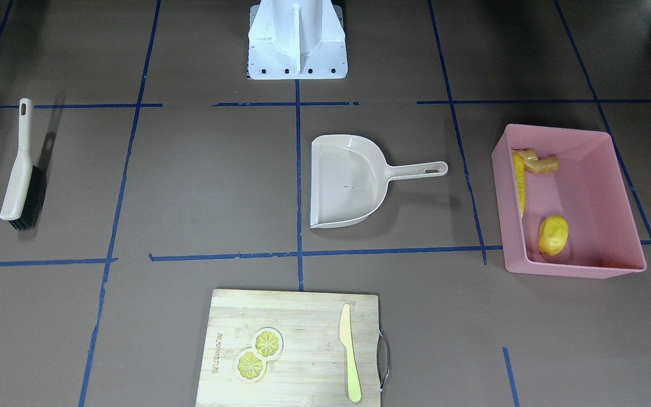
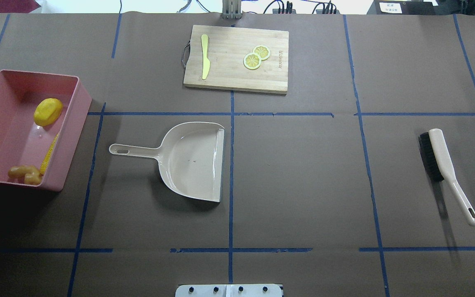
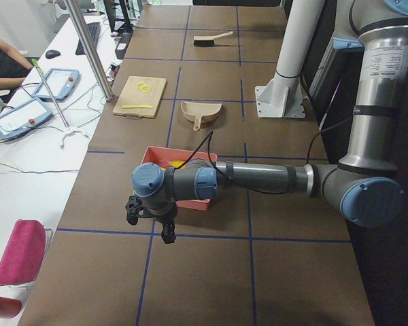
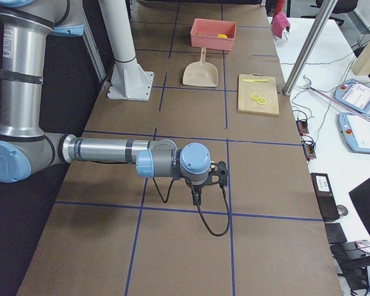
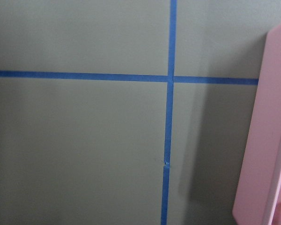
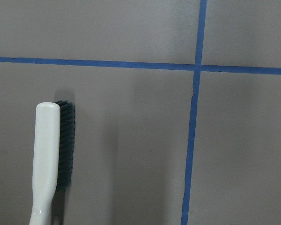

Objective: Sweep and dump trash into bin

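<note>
The pink bin [image 1: 613,186] stands on the robot's left side of the table, also in the overhead view [image 2: 2,132]. Inside it lie the yellow corn cob [image 1: 520,183], the rounded yellow lump [image 1: 553,235] and the tan ginger root [image 1: 537,161]. My left gripper [image 3: 149,227] hangs above the table beside the bin's outer end; the bin's wall [image 5: 267,140] shows in the left wrist view. My right gripper [image 4: 208,185] hangs above the table beyond the brush [image 6: 47,154]. Both grippers are open.
The beige dustpan [image 2: 192,161] lies mid-table with nothing in it, handle toward the bin. The brush [image 2: 443,161] lies on the robot's right side. A wooden cutting board [image 2: 225,74] at the far edge holds two lemon slices [image 2: 256,57] and a pale knife [image 2: 205,62].
</note>
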`<state>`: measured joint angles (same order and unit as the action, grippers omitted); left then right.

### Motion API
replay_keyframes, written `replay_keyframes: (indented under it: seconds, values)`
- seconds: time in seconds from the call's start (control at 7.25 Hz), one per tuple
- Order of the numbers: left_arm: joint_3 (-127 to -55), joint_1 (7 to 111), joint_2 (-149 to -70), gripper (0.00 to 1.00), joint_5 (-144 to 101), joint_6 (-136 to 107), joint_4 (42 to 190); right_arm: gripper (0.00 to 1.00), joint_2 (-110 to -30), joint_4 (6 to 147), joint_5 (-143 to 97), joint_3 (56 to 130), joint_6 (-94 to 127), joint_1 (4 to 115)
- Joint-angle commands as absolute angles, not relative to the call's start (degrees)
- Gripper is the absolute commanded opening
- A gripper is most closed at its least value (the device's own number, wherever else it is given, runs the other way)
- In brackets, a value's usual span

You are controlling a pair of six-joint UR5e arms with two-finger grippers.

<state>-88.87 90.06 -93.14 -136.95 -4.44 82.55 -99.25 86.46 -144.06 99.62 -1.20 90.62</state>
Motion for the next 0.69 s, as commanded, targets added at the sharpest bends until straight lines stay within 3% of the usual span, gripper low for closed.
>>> replay_keyframes:
  seconds: [0.0,0.55]
  values:
    - [-88.51,90.09,-92.90,1.00,-136.85,-6.68,82.88,1.00,-99.23,86.31,-143.44,97.49,-0.26,90.62]
    - [-88.42,90.00,-92.90,1.00,-136.76,-6.77,82.88,1.00,-97.65,86.31,-138.69,97.20,-0.26,92.89]
